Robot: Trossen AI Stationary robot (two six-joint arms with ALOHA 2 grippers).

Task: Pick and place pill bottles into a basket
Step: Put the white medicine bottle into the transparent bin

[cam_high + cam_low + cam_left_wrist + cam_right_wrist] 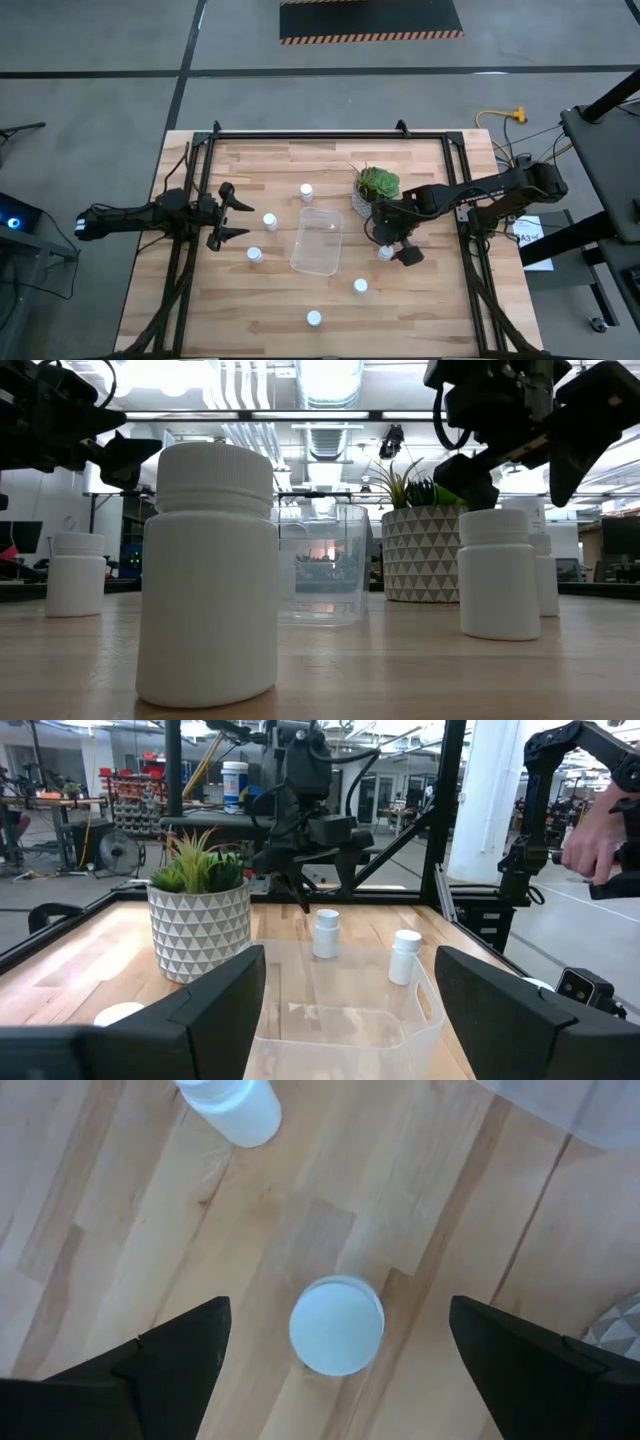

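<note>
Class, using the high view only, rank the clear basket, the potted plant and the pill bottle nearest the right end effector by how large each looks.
1. Basket
2. Potted plant
3. Pill bottle, clearly the smallest, under the open right end effector.

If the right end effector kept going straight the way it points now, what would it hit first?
Most likely the pill bottle standing upright directly below it: the right end effector points down at the table, open, with the bottle's cap centred between its fingers. How far above the cap it is, is unclear.

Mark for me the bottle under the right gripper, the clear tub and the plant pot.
Small white pill bottle (336, 1326): right wrist view, on its cap.
Clear plastic rectangular basket (318, 262): high view, near rim.
Grey patterned pot (425, 555): low view, front wall.
</note>
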